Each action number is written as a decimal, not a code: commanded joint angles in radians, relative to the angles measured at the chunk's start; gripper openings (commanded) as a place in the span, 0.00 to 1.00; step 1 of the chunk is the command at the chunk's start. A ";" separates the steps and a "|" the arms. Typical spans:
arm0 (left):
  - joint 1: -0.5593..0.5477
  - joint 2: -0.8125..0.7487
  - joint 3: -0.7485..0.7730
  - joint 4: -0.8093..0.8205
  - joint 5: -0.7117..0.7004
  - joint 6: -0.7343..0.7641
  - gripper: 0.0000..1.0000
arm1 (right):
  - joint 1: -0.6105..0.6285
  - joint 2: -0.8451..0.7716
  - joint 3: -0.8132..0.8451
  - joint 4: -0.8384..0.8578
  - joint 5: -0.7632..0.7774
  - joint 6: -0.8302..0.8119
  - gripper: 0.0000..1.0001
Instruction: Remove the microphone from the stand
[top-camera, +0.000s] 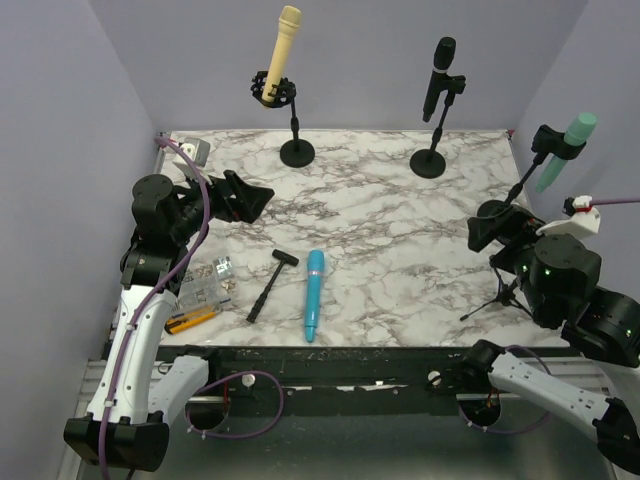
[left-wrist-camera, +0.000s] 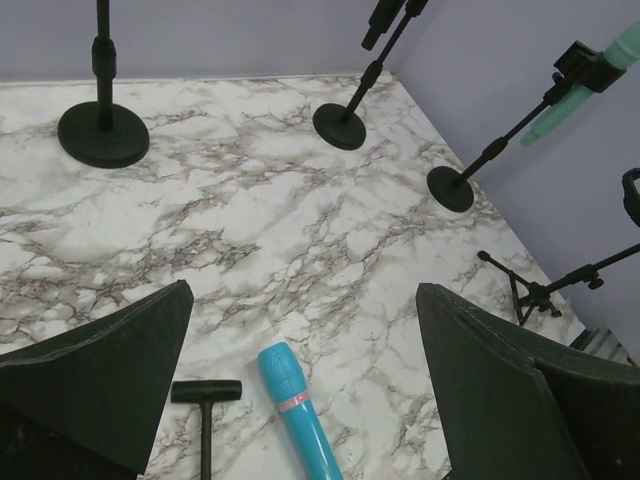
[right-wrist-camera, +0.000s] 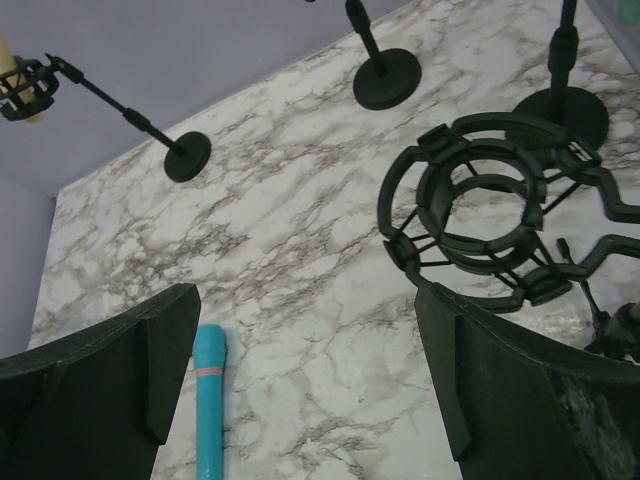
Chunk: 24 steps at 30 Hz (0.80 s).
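Note:
Three microphones stand in stands: a cream one (top-camera: 283, 55) at the back left, a black one (top-camera: 438, 75) at the back middle, and a mint-green one (top-camera: 565, 148) at the right, also in the left wrist view (left-wrist-camera: 585, 85). A blue microphone (top-camera: 314, 294) lies flat on the marble table (top-camera: 380, 230); it shows in both wrist views (left-wrist-camera: 298, 410) (right-wrist-camera: 208, 400). An empty black shock mount (right-wrist-camera: 490, 205) on a tripod is just ahead of my right gripper (right-wrist-camera: 307, 300). My left gripper (top-camera: 258, 200) is open and empty above the table's left side. My right gripper (top-camera: 487, 230) is open and empty.
A black T-shaped tool (top-camera: 272, 284) lies left of the blue microphone. A clear plastic box (top-camera: 205, 280) and a yellow utility knife (top-camera: 190, 320) lie at the front left. Round stand bases (top-camera: 297, 153) (top-camera: 431, 163) sit at the back. Purple walls enclose the table.

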 joint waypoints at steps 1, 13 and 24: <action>0.003 0.016 0.000 0.041 0.071 -0.015 0.97 | 0.003 -0.011 0.024 -0.125 0.118 0.060 0.97; -0.445 0.318 0.004 0.496 0.089 -0.467 0.96 | 0.003 0.007 0.144 0.010 0.123 -0.057 0.96; -0.769 0.912 0.351 1.084 -0.031 -1.052 0.98 | 0.003 -0.076 0.153 0.079 0.047 -0.086 0.95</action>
